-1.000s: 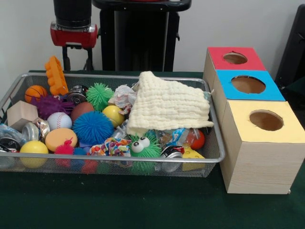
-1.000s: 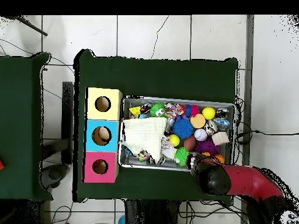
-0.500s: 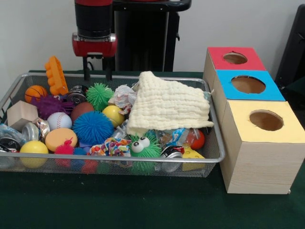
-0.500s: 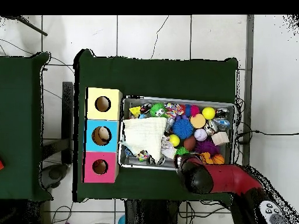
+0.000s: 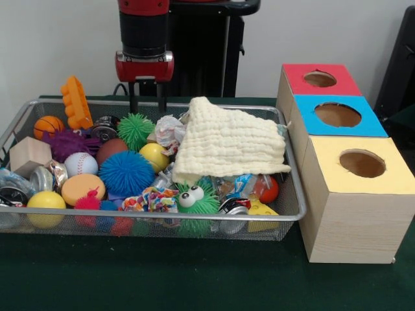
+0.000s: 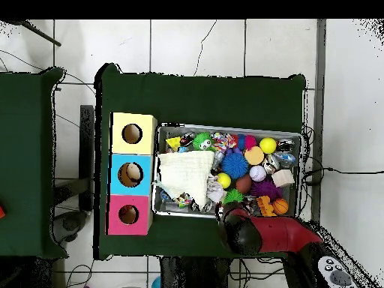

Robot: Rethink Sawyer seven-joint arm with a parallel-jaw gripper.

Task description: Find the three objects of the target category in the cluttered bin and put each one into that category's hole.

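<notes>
None of the three target objects looks to have been delivered: the wire bin (image 5: 285, 194) is crowded, and the gripper (image 5: 147, 107) hangs above its far rim with its two thin fingers apart and nothing between them. Which category is wanted is not shown (the task sentence does not name it). Near the fingers lie a green spiky ball (image 5: 135, 129) and crumpled paper (image 5: 170, 129); a cream cloth (image 5: 227, 142) covers part of the heap and may hide more. The red hole (image 5: 320, 79), blue hole (image 5: 338, 115) and yellow hole (image 5: 362, 163) stand beside the bin, so all the searching and placing remains.
</notes>
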